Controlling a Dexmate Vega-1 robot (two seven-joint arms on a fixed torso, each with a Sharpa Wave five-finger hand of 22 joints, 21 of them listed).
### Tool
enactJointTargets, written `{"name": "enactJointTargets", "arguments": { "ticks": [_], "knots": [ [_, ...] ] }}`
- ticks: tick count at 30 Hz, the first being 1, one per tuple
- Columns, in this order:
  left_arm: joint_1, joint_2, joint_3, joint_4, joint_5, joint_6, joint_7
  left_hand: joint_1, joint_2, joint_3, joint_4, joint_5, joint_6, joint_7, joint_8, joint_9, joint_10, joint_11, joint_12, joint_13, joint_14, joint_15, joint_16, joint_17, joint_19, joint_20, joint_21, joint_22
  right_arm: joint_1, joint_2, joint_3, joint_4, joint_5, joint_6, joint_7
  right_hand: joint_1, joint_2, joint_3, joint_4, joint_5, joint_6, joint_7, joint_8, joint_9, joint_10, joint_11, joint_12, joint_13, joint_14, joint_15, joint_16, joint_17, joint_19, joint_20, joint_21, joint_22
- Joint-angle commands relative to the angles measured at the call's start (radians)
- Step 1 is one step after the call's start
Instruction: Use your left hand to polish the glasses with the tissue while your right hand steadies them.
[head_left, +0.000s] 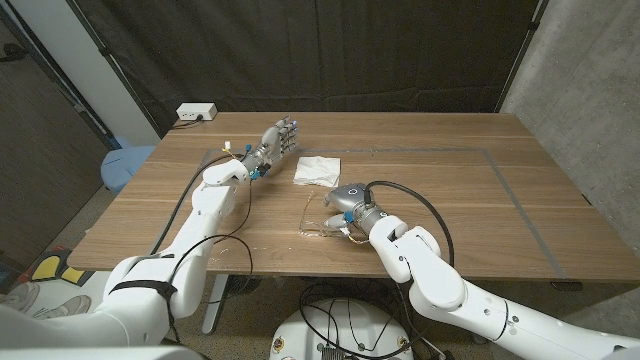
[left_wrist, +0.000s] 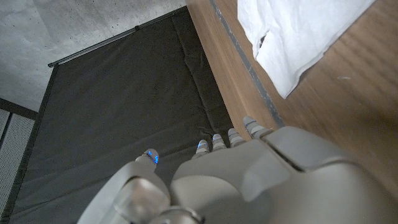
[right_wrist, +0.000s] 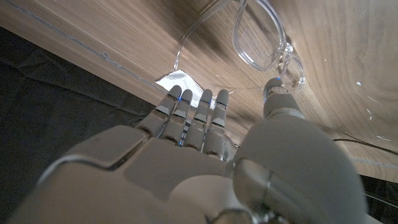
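Note:
Clear-framed glasses (head_left: 320, 219) lie on the wooden table (head_left: 450, 200) near its front edge; the right wrist view shows one lens (right_wrist: 259, 42) close up. My right hand (head_left: 350, 199) is just right of them, fingers (right_wrist: 193, 112) straight and together, thumb tip (right_wrist: 274, 88) at the frame's edge, nothing gripped. A white tissue (head_left: 318, 168) lies crumpled further back, and it also appears in the left wrist view (left_wrist: 298, 37). My left hand (head_left: 279, 137) hovers just left of the tissue, fingers (left_wrist: 227, 138) extended, holding nothing.
A white socket box (head_left: 196, 112) sits at the table's far left corner. A thin taped line (head_left: 500, 160) marks a rectangle on the tabletop. Black curtain (head_left: 330, 50) hangs behind the table. A blue seat (head_left: 125, 165) stands off the table's left edge.

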Motion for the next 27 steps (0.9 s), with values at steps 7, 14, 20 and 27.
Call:
{"name": "enactJointTargets", "arguments": {
  "ticks": [7,14,20,27],
  "knots": [
    [-0.069,-0.026,0.005,0.088,0.037,-0.006,-0.015,-0.008,0.07,-0.003,0.002,0.0,-0.108,-0.005,-0.003,0.005,-0.023,0.007,-0.008,0.003,-0.05,-0.001,-0.001,0.002,-0.003,0.006,0.004,0.001,-0.067,-0.024,0.042,-0.056,-0.037,-0.057,0.073,-0.009,-0.018,-0.021,0.013,0.011,0.021,-0.002,0.01,0.004,-0.004,-0.001,-0.007,0.005,-0.005,-0.088,-0.001,0.008,-0.013,-0.012,-0.006,0.003],
    [-0.088,-0.034,0.003,0.117,0.048,-0.012,-0.015,-0.01,0.07,-0.005,0.003,0.0,-0.109,-0.003,-0.005,0.006,-0.025,0.009,-0.01,0.003,-0.052,0.0,-0.002,0.002,-0.003,0.007,0.004,0.001,-0.079,-0.023,0.056,-0.047,0.063,-0.014,-0.002,0.006,-0.021,-0.025,0.009,0.017,0.025,-0.013,0.017,0.009,-0.016,-0.006,-0.013,0.006,-0.016,-0.093,-0.002,0.008,-0.025,-0.021,-0.011,0.003],
    [-0.098,-0.037,-0.001,0.133,0.055,-0.017,-0.017,-0.012,0.071,-0.007,0.004,0.001,-0.109,-0.003,-0.005,0.006,-0.026,0.008,-0.011,0.003,-0.054,0.0,-0.002,0.002,-0.004,0.008,0.004,0.002,-0.07,-0.012,0.036,-0.029,0.049,-0.017,-0.024,0.058,-0.004,-0.014,-0.004,0.028,0.008,-0.028,0.017,0.016,-0.034,-0.018,-0.021,0.007,-0.031,-0.104,-0.004,0.007,-0.032,-0.034,-0.014,0.004],
    [-0.111,-0.039,-0.005,0.156,0.063,-0.026,-0.02,-0.014,0.071,-0.009,0.005,0.001,-0.109,-0.002,-0.006,0.006,-0.026,0.009,-0.012,0.003,-0.055,-0.001,-0.003,0.002,-0.004,0.008,0.004,0.002,-0.064,-0.003,0.018,-0.003,0.019,-0.026,-0.036,0.115,0.018,-0.011,-0.008,0.038,0.03,-0.045,0.033,0.02,-0.023,-0.033,-0.016,0.008,-0.032,-0.113,0.004,0.007,-0.031,-0.041,-0.013,0.005]
  ]
}}
